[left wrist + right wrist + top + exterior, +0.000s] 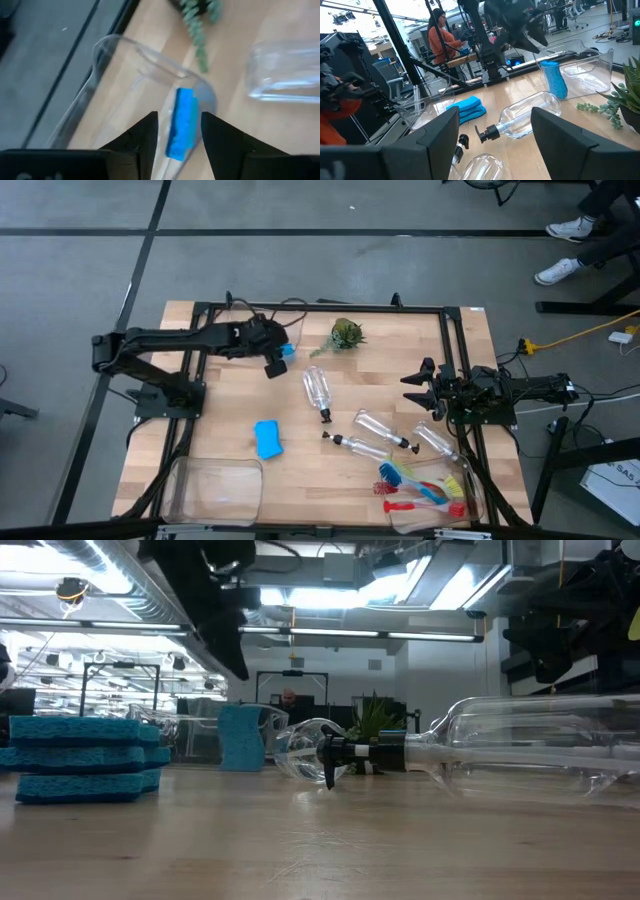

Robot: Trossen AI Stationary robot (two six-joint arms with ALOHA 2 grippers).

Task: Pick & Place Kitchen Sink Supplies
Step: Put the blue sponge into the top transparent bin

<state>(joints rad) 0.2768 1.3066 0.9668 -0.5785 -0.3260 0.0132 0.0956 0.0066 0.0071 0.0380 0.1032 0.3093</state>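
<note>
The left gripper (176, 145), jaws parted, is hovering directly above a blue sponge (182, 122) standing on edge in a clear bin (107, 50); the sponge could tip against the bin wall. The right gripper (495, 145) is waiting open, bottles (522, 117) lying just ahead. The left wrist view is showing the gap between sponge and fingers, which the high view is hiding.

Clear glossy plastic bottles (317, 389), matt wooden table (230, 395)

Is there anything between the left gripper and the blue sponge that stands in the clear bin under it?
Nothing visible. In the left wrist view the left gripper hangs open above the blue sponge, which stands on edge inside the clear bin; the gap between the fingers shows only the sponge.
</note>
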